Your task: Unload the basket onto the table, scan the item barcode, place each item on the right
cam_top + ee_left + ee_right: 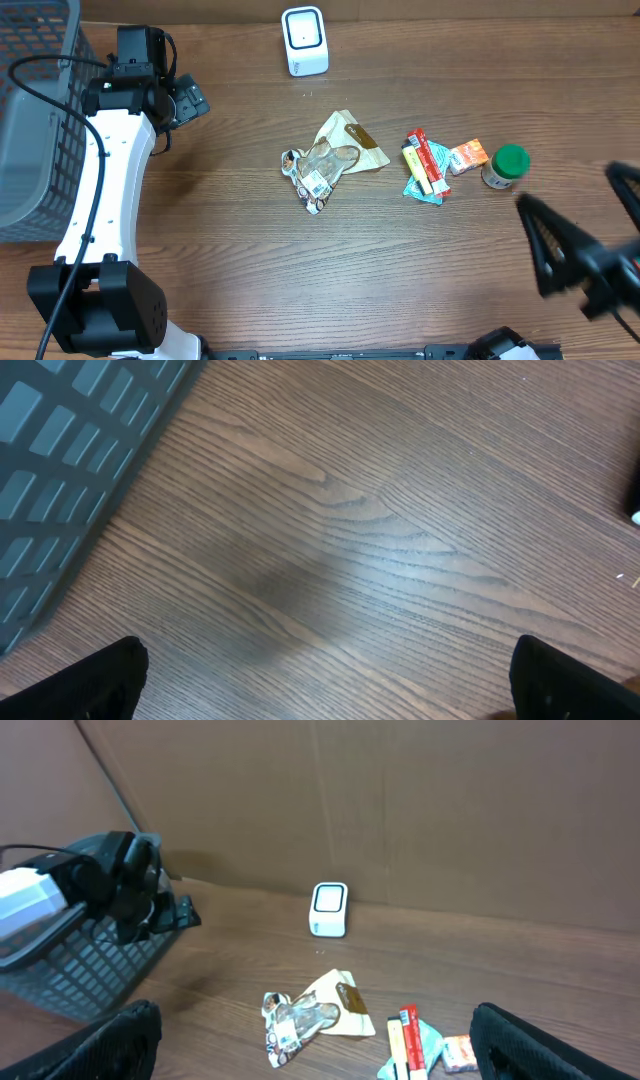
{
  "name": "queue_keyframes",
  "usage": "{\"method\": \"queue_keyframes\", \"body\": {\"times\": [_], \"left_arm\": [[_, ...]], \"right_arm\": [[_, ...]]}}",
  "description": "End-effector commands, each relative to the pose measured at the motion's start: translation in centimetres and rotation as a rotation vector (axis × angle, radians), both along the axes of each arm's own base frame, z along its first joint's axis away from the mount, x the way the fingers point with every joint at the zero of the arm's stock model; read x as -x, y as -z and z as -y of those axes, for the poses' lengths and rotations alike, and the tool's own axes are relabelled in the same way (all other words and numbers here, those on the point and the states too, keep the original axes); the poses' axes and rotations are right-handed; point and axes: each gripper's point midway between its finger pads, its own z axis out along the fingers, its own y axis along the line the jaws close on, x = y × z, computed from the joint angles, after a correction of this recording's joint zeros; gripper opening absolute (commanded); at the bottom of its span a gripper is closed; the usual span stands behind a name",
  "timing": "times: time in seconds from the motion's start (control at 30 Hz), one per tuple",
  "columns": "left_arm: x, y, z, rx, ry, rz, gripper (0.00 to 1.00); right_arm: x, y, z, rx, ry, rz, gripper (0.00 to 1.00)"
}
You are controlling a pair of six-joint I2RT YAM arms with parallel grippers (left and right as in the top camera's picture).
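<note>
Several items lie mid-table: a crumpled clear snack packet with a white label, a cream pouch, red and yellow sticks on a teal wrapper, an orange packet and a green-lidded jar. A white scanner stands at the far edge. My left gripper hovers open over bare wood at the far left, well away from the items. My right gripper is open, raised at the near right and facing the items.
A grey mesh basket fills the far left of the table, just beside the left arm. A brown board wall backs the table behind the scanner.
</note>
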Motion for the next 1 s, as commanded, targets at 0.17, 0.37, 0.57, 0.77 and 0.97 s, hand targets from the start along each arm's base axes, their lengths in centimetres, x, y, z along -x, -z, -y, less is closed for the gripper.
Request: {"method": "queue_keyframes", "body": {"times": [0.17, 0.37, 0.57, 0.77, 0.97], "left_arm": [[-0.1, -0.6, -0.1, -0.012, 0.016, 0.011, 1.00], [-0.1, -0.6, -0.1, -0.012, 0.016, 0.011, 1.00], [-0.1, -0.6, -0.1, -0.012, 0.016, 0.011, 1.00], [-0.1, -0.6, -0.1, -0.012, 0.016, 0.011, 1.00], [-0.1, -0.6, -0.1, -0.012, 0.016, 0.011, 1.00]], "right_arm": [[2.0, 2.2, 1.1, 0.029, 0.012, -0.071, 1.00], [3.0, 4.0, 1.6, 0.060, 0.012, -0.138, 1.00], [3.3, 5.6, 1.8, 0.076, 0.017, -0.173, 1.00], [3.6, 10.6, 2.7, 0.118, 0.083, -0.291, 1.00], [4.3, 15.1, 3.3, 0.150, 0.114, -0.383, 1.00]]}}
